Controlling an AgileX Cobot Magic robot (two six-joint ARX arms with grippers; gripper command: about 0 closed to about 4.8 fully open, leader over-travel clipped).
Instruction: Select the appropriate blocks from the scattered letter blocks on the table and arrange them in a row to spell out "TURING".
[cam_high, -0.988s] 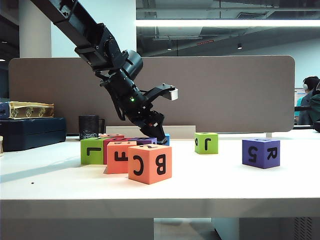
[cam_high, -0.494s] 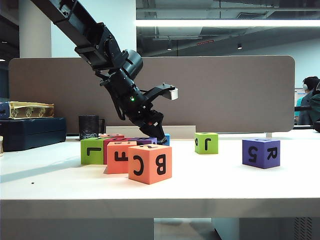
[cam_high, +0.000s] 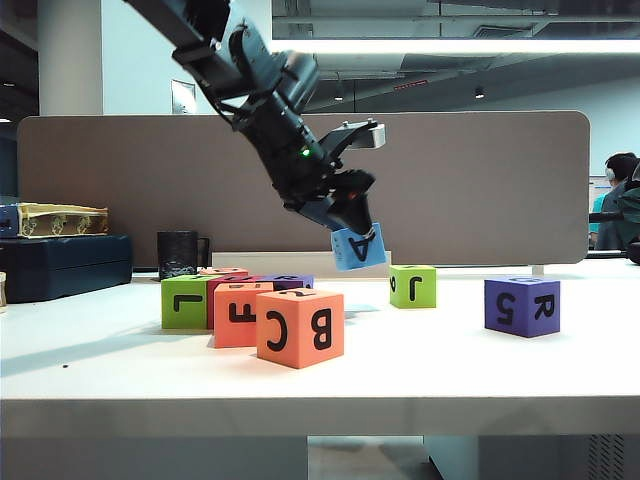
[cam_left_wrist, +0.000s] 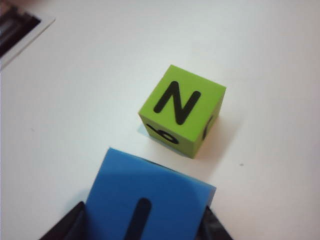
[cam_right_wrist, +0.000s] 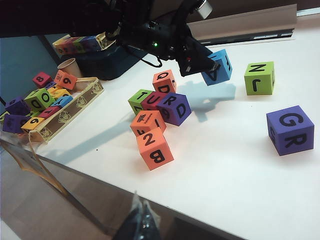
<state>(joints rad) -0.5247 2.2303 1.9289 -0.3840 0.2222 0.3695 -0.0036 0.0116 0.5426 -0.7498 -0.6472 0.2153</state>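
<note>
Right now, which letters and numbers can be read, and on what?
"A", "I": blue block, in the left gripper's jaws.
"N", "J": right lime green block nearby.
"5", "R", "G": lone purple block.
"C", "B", "2": large orange cube.
"F": small orange cube.
"L", "T": left lime green block.
"U": magenta block.
"R", "D": clustered purple block.
Tray blocks: mostly too small.
Right gripper, at the table's near edge: no text.

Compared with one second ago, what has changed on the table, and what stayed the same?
The left gripper rose out of the cluster and moved right, now holding the blue block in the air, near the lime green block. The other blocks on the table kept their places; the right gripper has not moved.
</note>
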